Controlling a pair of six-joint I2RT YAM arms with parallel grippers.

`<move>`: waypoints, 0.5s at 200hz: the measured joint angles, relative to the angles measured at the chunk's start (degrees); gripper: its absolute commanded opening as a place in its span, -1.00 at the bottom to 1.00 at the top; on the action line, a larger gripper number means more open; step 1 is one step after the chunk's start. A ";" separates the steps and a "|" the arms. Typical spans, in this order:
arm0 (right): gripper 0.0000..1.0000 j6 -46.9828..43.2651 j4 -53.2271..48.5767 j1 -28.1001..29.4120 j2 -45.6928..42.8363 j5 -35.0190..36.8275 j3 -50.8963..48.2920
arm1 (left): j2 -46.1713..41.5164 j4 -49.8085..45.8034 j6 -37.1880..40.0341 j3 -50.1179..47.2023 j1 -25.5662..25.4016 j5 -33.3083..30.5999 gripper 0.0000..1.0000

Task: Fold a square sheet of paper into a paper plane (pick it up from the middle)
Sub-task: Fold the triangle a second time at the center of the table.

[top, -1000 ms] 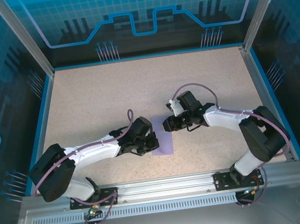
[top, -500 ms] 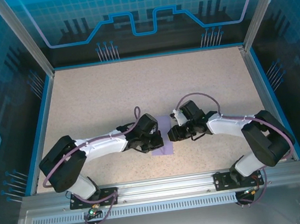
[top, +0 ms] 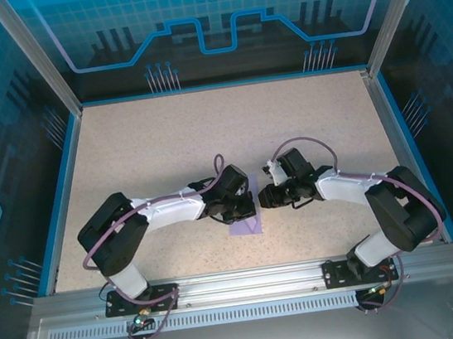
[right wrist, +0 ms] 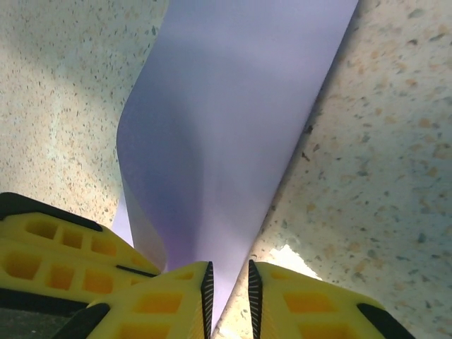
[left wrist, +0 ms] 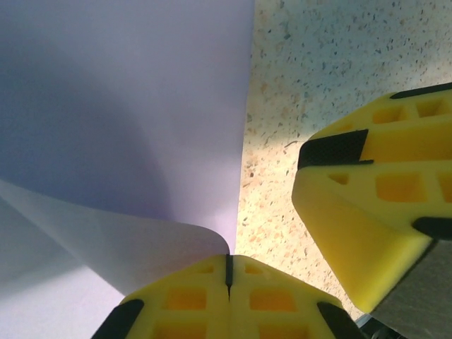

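The square sheet of paper [right wrist: 233, 127] is seen near the middle of the worktop's [top: 165, 144] near edge, one side curled up. It's pinched by the left gripper [left wrist: 228, 267], jaws together. The right gripper [right wrist: 230, 282] is held slightly apart around its edge.

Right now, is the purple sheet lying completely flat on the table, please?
No, the square sheet of paper curls up off the table into the left gripper.
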 measured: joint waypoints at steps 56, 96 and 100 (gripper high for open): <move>-0.56 -0.46 0.81 -0.96 2.10 -1.22 0.44 | 2.27 0.09 0.87 2.12 0.85 0.17 -0.94; -0.56 -0.90 0.87 -1.90 3.43 -1.79 2.91 | 3.28 0.44 0.87 3.04 1.01 -0.17 -0.94; -0.56 -1.03 0.87 -1.99 3.56 -1.86 3.19 | 3.45 0.50 0.87 3.06 1.01 -0.28 -0.94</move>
